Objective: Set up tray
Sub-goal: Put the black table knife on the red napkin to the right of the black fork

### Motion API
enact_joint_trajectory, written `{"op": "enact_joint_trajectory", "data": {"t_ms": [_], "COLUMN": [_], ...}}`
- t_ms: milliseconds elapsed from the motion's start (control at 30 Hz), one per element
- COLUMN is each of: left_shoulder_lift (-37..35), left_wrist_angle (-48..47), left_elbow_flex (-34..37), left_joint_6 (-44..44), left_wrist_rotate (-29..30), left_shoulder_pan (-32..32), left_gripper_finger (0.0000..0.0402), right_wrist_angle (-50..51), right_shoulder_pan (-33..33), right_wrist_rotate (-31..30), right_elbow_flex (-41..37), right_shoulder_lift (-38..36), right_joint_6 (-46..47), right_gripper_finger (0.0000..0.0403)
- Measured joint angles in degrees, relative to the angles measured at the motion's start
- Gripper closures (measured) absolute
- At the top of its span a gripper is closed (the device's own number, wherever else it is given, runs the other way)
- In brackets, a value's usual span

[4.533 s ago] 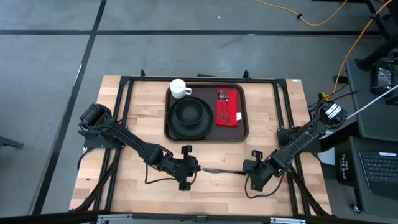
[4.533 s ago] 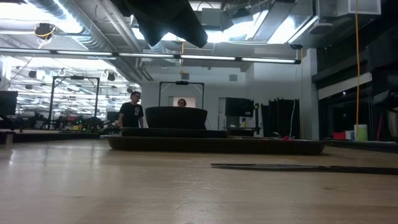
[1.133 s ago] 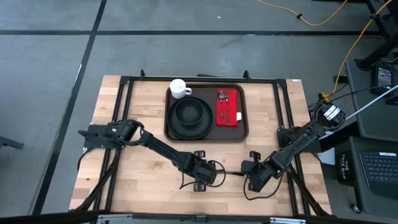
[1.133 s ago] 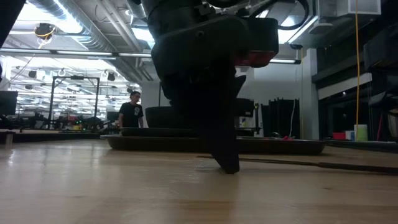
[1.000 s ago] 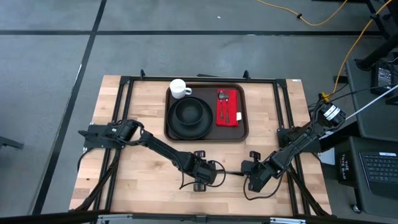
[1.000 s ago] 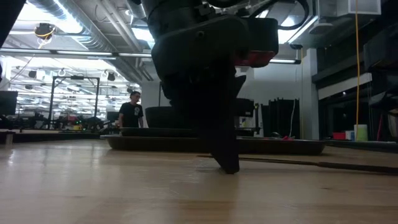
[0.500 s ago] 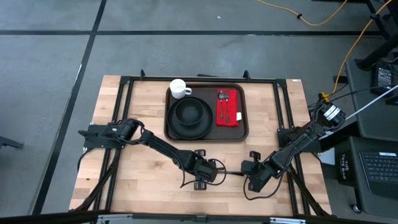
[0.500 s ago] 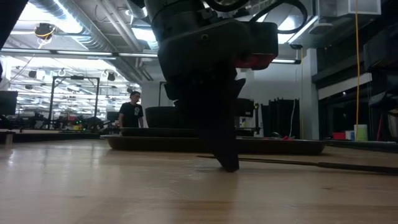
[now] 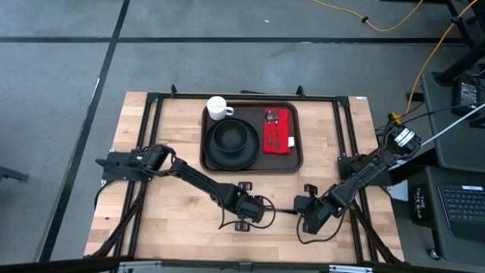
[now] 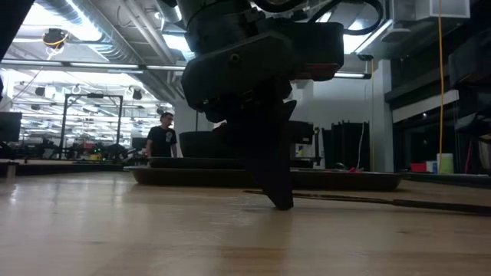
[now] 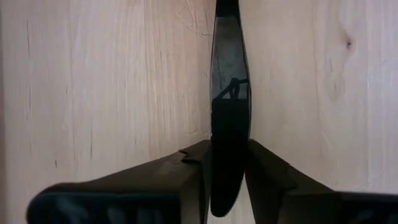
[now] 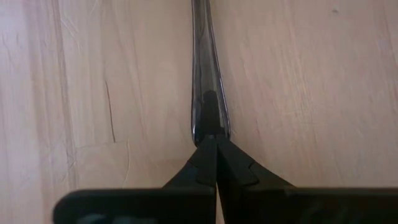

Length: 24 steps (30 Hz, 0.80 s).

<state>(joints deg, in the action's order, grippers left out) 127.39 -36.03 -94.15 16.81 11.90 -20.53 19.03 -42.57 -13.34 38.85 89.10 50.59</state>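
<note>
A dark knife (image 9: 282, 208) lies slightly tilted on the wooden table near its front edge, between my two grippers. My left gripper (image 9: 261, 206) stands over the knife's broad blade end (image 11: 229, 81), its fingers closed against both sides. My right gripper (image 9: 299, 208) is shut, with its tips on the knife's narrow handle end (image 12: 205, 62). The dark brown tray (image 9: 298, 163) sits at the table's far middle. It carries a black plate with a bowl (image 9: 231, 140), a white cup (image 9: 220, 108) and a red napkin (image 9: 279, 130) with cutlery on it. My left gripper pinches the knife's blade end (image 11: 227, 134) between its two fingers (image 11: 202, 168), one on each long edge. The fingers slant down from above and lie across the knife. The knife's blade end is raised slightly off the table. My right gripper rests its shut fingertips (image 12: 214, 149) on top of the handle's very end (image 12: 208, 121), slanting down from above. That end stays on the table under them.
Black frame rails (image 9: 151, 136) run along the table's left and right sides and its far edge. Bare wood lies on both sides of the tray and along the front. In the low view, people stand far off in the room behind the tray.
My left gripper has shut its fingers in on the knife's blade end, after coming down and turning. The knife's blade end has tipped up slightly, and my right gripper has kept still.
</note>
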Motion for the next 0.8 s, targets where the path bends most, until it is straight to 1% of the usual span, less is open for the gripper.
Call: {"op": "enact_joint_trajectory", "data": {"t_ms": [167, 400, 500, 700, 800], "left_shoulder_lift": [0.00, 0.00, 0.00, -0.12, -0.62], "left_wrist_angle": [-0.01, 0.00, 0.00, 0.02, 0.04], "left_elbow_flex": [0.00, 0.00, 0.00, 0.02, 0.13], "left_joint_6": [-0.03, -0.03, -0.05, -0.49, -1.32], "left_wrist_rotate": [-1.71, -3.13, -3.52, -3.93, -4.26], "left_shoulder_pan": [0.13, 0.17, 0.15, 0.15, 0.13], "left_gripper_finger": [0.0342, 0.0343, 0.0343, 0.0344, 0.0344], "right_wrist_angle": [-0.02, -0.94, 0.53, 1.34, 4.62], "right_shoulder_pan": [0.00, 0.00, 0.00, 0.00, 0.00], "right_wrist_rotate": [0.00, 0.04, 0.42, 0.28, 0.10], "right_elbow_flex": [0.00, 0.02, 1.27, 4.44, 7.05], "right_shoulder_lift": [0.00, 0.02, 0.17, 0.20, 0.15], "right_joint_6": [-0.02, -0.24, -0.31, -5.70, -6.14], "right_gripper_finger": [0.0401, 0.0370, 0.0362, 0.0359, 0.0359]}}
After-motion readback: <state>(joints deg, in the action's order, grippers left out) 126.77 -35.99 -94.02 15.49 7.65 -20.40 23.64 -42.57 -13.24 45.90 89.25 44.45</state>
